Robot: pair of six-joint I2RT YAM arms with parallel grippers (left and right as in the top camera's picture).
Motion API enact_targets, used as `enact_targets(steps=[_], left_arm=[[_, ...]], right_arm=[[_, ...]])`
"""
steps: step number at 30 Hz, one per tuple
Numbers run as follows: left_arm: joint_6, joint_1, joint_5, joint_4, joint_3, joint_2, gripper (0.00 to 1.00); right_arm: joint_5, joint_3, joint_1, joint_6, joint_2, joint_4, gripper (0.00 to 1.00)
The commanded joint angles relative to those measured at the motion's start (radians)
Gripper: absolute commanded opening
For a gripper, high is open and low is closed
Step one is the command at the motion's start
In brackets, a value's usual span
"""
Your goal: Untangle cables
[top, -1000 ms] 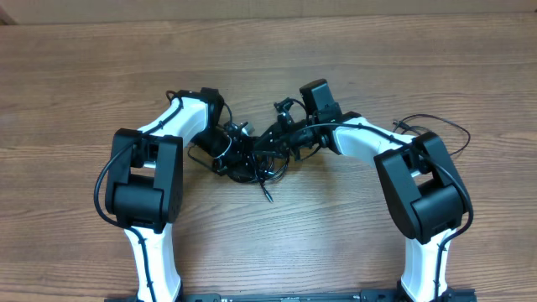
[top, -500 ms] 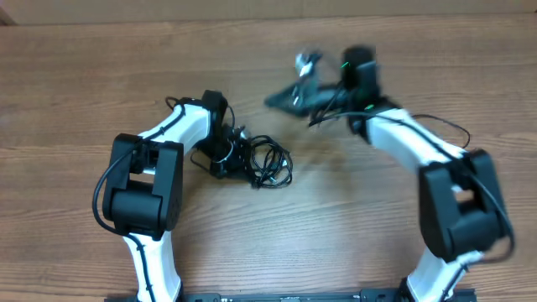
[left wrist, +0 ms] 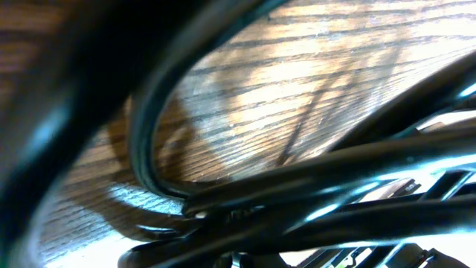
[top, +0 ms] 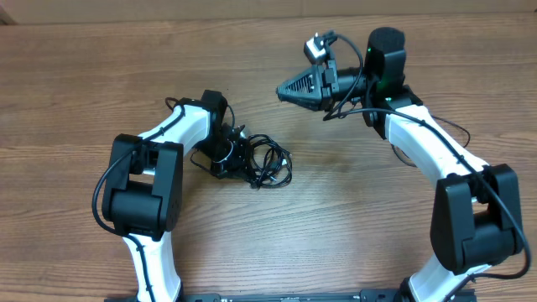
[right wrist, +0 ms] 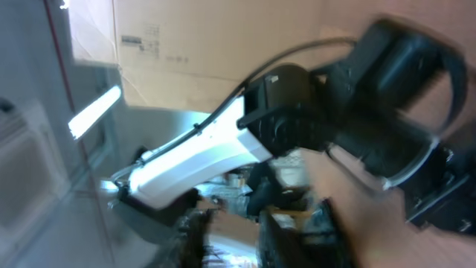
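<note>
cables [top: 268,162]: one black bundle of loose loops lying on the table [top: 84,92], left of centre, its left edge touching the tip of the left gripper [top: 227,156].
cables, change: a second ago the bundle was drawn out between both grippers. Now it is a tighter heap on the left gripper's side, and its right end lies free on the wood.
left gripper: down at table level against the bundle, jaws together. Cords press so close to its camera that they fill the view, and I cannot tell whether one is pinched between the jaws.
left gripper, change: hardly any; it is in the same spot as a second ago.
right gripper [top: 287,89]: lifted off the table toward the far side, pointing left, well apart from the bundle. Its own view is smeared, so I cannot tell whether its jaws are apart or together.
right gripper, change: a second ago it was low, nose in the bundle just beside the left gripper. Half a second ago it was already rising.
right arm [top: 419,143], change: swung outward to the right since a second ago.
</note>
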Motion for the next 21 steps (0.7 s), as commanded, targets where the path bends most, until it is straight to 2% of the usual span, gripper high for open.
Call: enact_targets(steps=[1,5,10,15,21], left_arm=[[-0.002,-0.008,-0.138,0.016,-0.044,0.047,0.04],[-0.002,-0.008,-0.138,0.017,-0.044,0.047,0.04],[-0.002,-0.008,-0.138,0.021,-0.044,0.047,0.04],[-0.002,-0.008,-0.138,0.03,-0.044,0.047,0.04],[-0.003,-0.008,-0.138,0.032,-0.044,0.047,0.06]], right_arm=[[0.05,-0.006,0.006,-0.3,0.007,-0.25,0.31],[0.222,-0.006,0.009,-0.53,0.007,-0.592,0.37],[0.392,-0.006,0.03,-0.711,0.007,-0.858,0.46],[0.527,-0.006,0.075,-0.765,0.007,-0.977,0.49],[0.734,-0.006,0.172,-0.759,0.008,-1.001,0.5]])
